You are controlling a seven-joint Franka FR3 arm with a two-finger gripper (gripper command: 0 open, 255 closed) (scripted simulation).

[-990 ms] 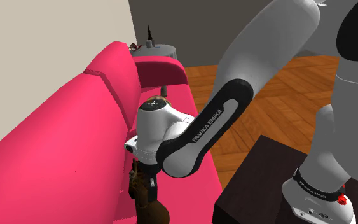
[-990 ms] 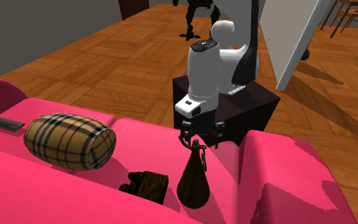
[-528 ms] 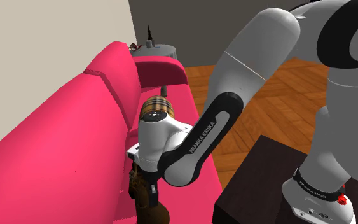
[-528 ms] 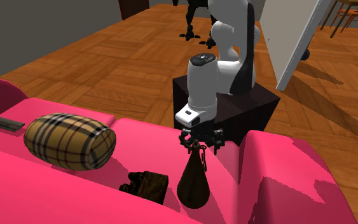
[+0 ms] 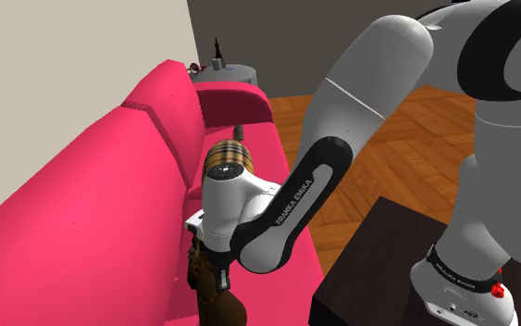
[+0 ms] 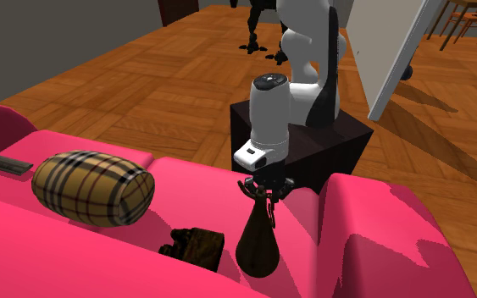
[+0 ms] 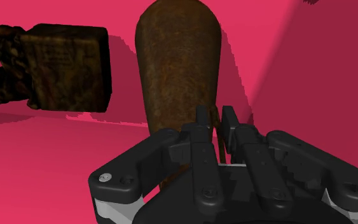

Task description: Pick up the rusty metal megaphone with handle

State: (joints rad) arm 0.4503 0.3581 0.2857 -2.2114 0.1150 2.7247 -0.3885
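Observation:
The rusty brown megaphone (image 6: pixel 257 241) stands on the pink sofa seat (image 6: pixel 372 254) with its wide bell down and its narrow end up. My black gripper (image 6: pixel 263 188) comes down onto that top end from above. In the wrist view the fingers (image 7: pixel 203 124) are drawn close together, with the thin handle strap at the narrow end clasped between them, and the megaphone body (image 7: pixel 177 57) stretches away beyond the gripper (image 7: pixel 216 122). In the shoulder view the megaphone (image 5: pixel 226 310) pokes out below the wrist at the sofa's near end.
A dark brown carved box (image 6: pixel 196 245) lies close beside the megaphone. A plaid barrel-shaped cushion (image 6: pixel 92 188) and a flat black item (image 6: pixel 9 164) lie further along the seat. The sofa arm (image 6: pixel 380 220) rises beside the gripper, with the dark stand (image 6: pixel 313 148) behind it.
The gripper came down onto the megaphone's top with fingers spread, then the fingers shut on the handle. The megaphone has stayed on the seat.

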